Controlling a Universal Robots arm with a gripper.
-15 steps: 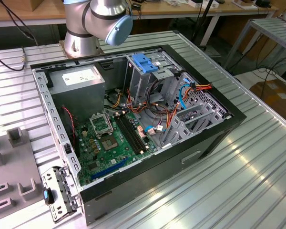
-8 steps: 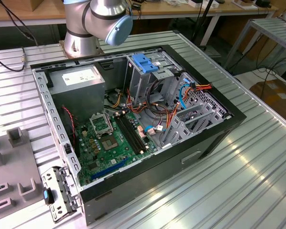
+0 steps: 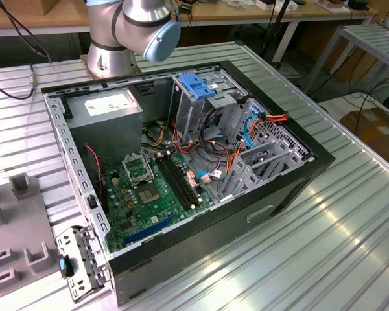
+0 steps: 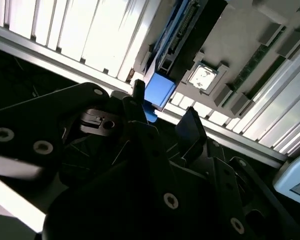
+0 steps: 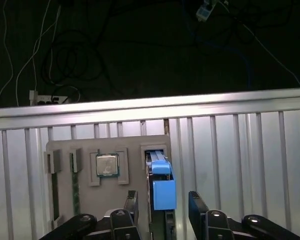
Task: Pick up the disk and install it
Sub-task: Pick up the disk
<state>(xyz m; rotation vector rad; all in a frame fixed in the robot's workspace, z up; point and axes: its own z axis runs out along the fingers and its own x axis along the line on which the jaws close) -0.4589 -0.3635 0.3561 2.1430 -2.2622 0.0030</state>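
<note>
Grey plastic holder (image 3: pixel 26 227) sits at the exterior view's left on the ribbed metal table (image 3: pixel 350 246), cut off by the picture's edge. Beside it, the open computer case (image 3: pixel 246 214) holds a power supply (image 3: pixel 107 107), a green motherboard (image 3: pixel 152 188), a metal drive cage (image 3: pixel 198 110) topped by a blue latch (image 3: pixel 196 84), and tangled cables (image 3: pixel 227 149). The arm (image 3: pixel 133 26) behind the case is cut off above its base joints. In the first wrist view the holder's recesses carry dark strips (image 5: pixel 75 190) too dim to identify, a processor chip (image 5: pixel 107 165), and the disk (image 5: pixel 160 167). The disk stands on edge in its slot, its lower part cut off by the picture's bottom edge. The gripper's fingers (image 5: pixel 196 202) stand apart, one on each side of the disk's blue frame.
</note>
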